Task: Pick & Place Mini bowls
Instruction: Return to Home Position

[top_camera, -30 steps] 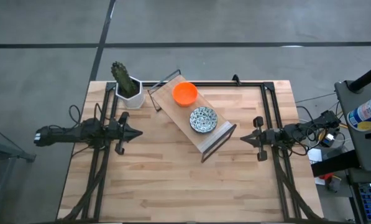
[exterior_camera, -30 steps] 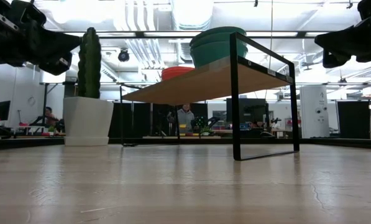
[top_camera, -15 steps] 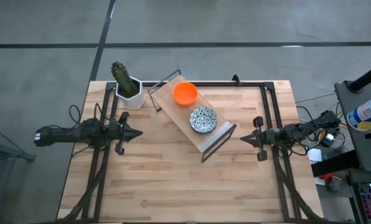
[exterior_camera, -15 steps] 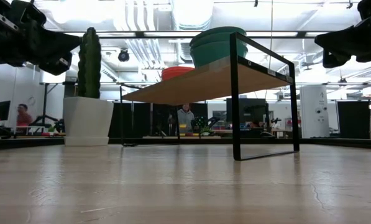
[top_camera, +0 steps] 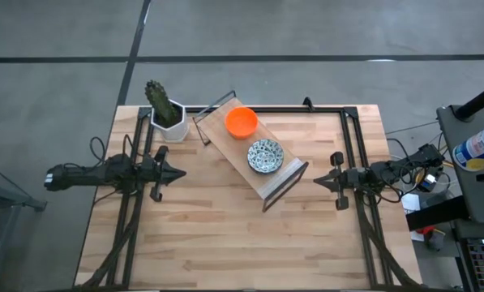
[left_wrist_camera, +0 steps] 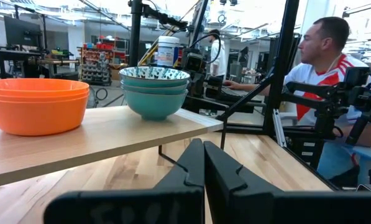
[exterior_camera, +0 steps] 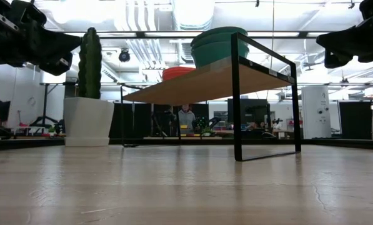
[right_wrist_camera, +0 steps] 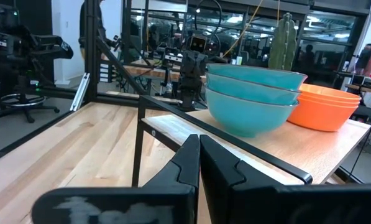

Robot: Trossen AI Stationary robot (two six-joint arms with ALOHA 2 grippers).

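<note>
Two stacks of mini bowls stand on a small raised wooden shelf in the middle of the table. The orange stack sits toward the far end. The floral stack with teal outsides sits toward the near right end. My left gripper hovers shut to the shelf's left. My right gripper hovers shut to its right. Both point at the shelf and touch nothing.
A cactus in a white hexagonal pot stands at the far left corner, beside the shelf's end. The shelf rests on black wire legs. Bare wooden tabletop lies on the near side. A person sits beyond the table.
</note>
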